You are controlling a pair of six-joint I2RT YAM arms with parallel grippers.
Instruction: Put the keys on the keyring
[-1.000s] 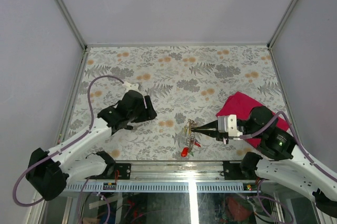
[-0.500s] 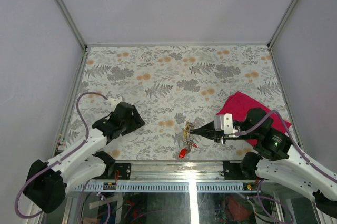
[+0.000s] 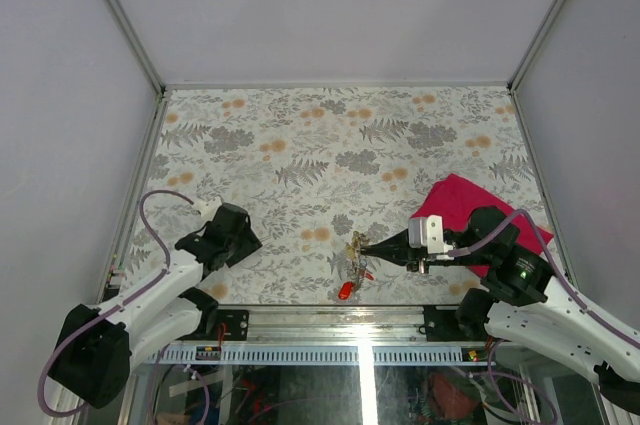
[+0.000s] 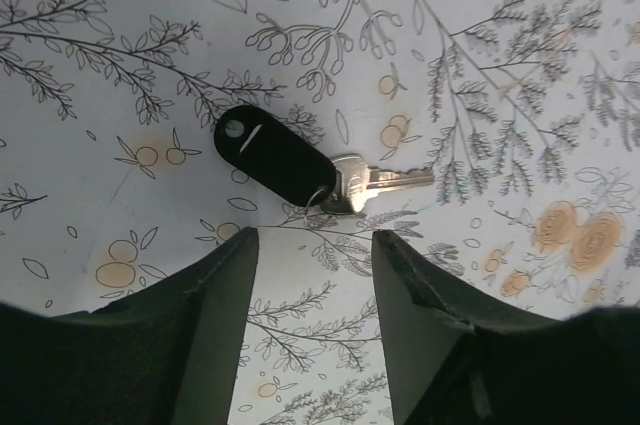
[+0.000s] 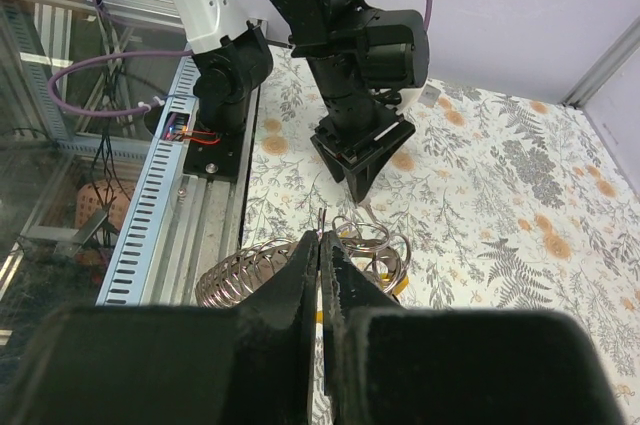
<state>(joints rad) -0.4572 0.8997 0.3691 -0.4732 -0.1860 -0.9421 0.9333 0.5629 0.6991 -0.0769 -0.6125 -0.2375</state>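
the job looks partly done, as far as i can judge. the right gripper (image 3: 366, 242) has its fingers pressed together on the keyring (image 3: 355, 242), a thin wire loop pinched at the very tips and held up just over the near edge of the desk (image 3: 330, 135), around its middle. a small bunch of keys (image 3: 355, 263) dangles from that ring, so some seem to be threaded on already. a red key (image 3: 345, 291) hangs lowest. the right wrist view shows a sliver of yellow under the fingers, plus a silvery wire coil (image 5: 232, 280) whose part in this i cannot make out.

what is left, by my reading, is the black key (image 4: 275, 153). it lies flat on the desk by itself toward the near left corner, well apart from the ring, a black plastic head joined to a silvery blade. the left gripper (image 4: 315, 240) hangs right over it with its fingers spread, nothing between them and not touching the key. to my eye the next step is picking it up and carrying it across to the ring.

counts: one keyring. one black key lying loose. on the bunch, two red heads plain to see, one hint of yellow and no blue that i can find; the bunch is too tangled and small to count surely. one magenta cloth (image 3: 455, 200) near the right edge of the desk. two grippers.
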